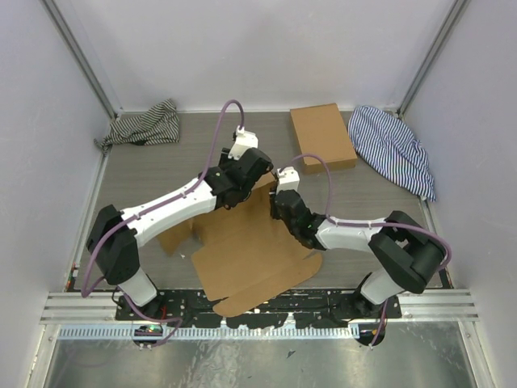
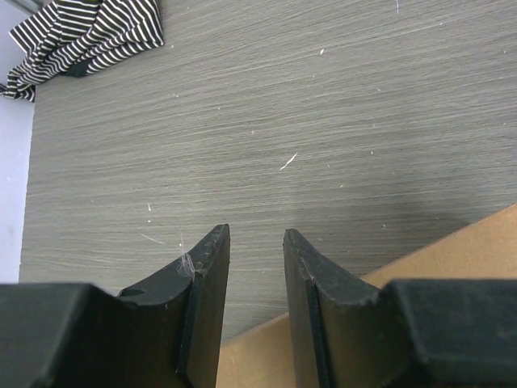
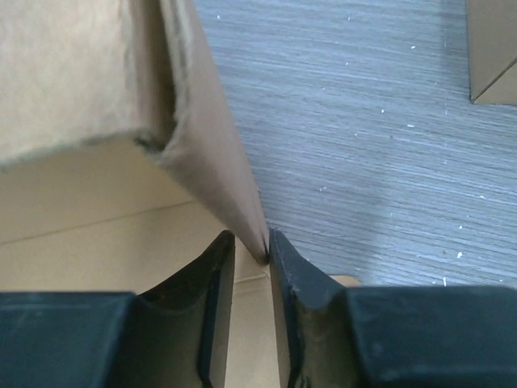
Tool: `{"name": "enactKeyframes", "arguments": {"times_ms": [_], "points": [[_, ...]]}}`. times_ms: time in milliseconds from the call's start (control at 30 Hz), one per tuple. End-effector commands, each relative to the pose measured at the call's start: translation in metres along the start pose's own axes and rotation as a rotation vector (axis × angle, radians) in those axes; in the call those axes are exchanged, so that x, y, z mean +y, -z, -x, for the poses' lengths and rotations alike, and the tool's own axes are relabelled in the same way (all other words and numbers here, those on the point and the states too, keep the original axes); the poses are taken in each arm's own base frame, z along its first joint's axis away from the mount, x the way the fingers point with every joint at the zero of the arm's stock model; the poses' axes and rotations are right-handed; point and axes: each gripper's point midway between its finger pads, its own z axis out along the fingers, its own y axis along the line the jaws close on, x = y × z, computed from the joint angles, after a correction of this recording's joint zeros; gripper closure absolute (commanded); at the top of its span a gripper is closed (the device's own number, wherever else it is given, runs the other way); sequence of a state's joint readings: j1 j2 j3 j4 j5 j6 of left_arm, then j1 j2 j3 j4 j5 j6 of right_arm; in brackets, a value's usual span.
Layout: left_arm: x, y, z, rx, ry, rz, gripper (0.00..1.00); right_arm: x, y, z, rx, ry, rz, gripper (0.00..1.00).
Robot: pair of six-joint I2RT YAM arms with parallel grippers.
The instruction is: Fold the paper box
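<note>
The paper box [image 1: 250, 259] is a large brown die-cut cardboard sheet lying between my arms, with one flap raised at its far edge. My right gripper [image 1: 280, 196] is at that flap. In the right wrist view the flap [image 3: 202, 137] stands up and its lower corner sits between the fingertips of my right gripper [image 3: 252, 241], against the right finger; the jaws stand narrowly apart. My left gripper [image 1: 260, 164] hovers just beyond the sheet's far edge. In the left wrist view my left gripper [image 2: 254, 238] is open and empty over bare table, with the sheet's edge [image 2: 460, 250] below it.
A smaller closed brown cardboard box [image 1: 321, 136] lies at the back, also at the right wrist view's top right [image 3: 493, 48]. A striped cloth [image 1: 145, 125] lies at the back left, and another [image 1: 396, 149] at the back right. White walls enclose the table.
</note>
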State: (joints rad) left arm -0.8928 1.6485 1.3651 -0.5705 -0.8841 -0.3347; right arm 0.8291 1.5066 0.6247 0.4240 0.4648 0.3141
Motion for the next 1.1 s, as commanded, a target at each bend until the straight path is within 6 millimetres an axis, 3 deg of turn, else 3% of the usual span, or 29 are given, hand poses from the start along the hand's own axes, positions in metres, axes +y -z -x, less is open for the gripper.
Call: {"name": "enactKeyframes", "arguments": {"times_ms": [0,300,567,700,800,1067], "points": [[-0.008,-0.005,-0.025,0.060,-0.066,-0.001,0.59,0.012,-0.004,0.016,-0.033,0.000,0.033,0.67],[-0.006,-0.006,-0.026,0.063,-0.076,0.009,0.59,0.022,-0.015,0.026,-0.070,0.074,0.080,0.48],[-0.001,-0.005,-0.026,0.059,-0.078,0.023,0.59,0.029,-0.013,0.052,-0.182,0.044,0.236,0.47],[-0.001,-0.005,-0.027,0.062,-0.080,0.025,0.59,0.028,-0.015,0.057,-0.185,0.019,0.313,0.55],[-0.003,-0.006,-0.029,0.069,-0.080,0.021,0.59,0.027,-0.015,0.058,-0.193,0.008,0.328,0.72],[-0.004,-0.004,-0.030,0.078,-0.066,0.009,0.60,0.006,-0.023,0.053,-0.174,-0.054,0.187,0.92]]}}
